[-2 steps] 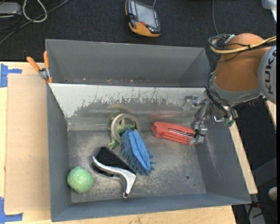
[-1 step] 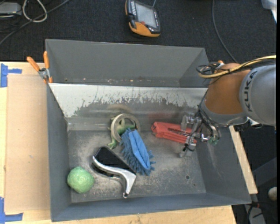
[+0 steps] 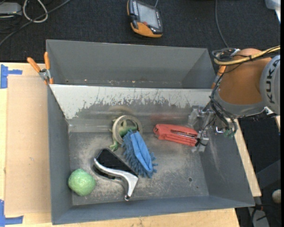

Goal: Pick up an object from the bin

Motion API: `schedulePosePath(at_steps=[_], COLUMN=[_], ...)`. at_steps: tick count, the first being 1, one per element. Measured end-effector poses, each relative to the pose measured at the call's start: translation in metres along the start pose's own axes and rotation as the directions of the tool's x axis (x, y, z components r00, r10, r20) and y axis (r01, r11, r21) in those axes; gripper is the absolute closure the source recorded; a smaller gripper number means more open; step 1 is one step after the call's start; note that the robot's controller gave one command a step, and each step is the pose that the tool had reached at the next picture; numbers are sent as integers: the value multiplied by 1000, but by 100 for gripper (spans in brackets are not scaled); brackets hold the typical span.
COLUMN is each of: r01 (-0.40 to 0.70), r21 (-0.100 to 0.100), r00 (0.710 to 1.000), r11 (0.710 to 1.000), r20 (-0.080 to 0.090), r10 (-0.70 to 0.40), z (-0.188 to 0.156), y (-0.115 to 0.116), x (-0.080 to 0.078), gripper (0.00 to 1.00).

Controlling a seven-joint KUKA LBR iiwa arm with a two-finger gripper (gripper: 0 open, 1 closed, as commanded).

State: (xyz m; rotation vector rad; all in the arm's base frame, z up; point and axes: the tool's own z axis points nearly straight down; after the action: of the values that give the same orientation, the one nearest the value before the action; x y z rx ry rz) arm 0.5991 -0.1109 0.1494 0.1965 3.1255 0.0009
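The jaws hang low at the right side of the bin, against the right end of a red tool that lies flat on the bin floor; whether they stand apart or together cannot be told. Nearest the camera, a green ball sits in the front left corner. Behind it lies a black-and-white handle, then a blue duster just beside it, then a pale ring by the back slope.
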Motion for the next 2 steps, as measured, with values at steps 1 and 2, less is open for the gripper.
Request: schedulePosePath(at_steps=[1, 2], r01=[-63, -267], r21=[0, -3], r00=[998, 964], r11=[998, 964], r20=[-18, 5], r10=[63, 267], z=[73, 79], y=[-4, 1], x=[-3, 4], gripper=[0, 0])
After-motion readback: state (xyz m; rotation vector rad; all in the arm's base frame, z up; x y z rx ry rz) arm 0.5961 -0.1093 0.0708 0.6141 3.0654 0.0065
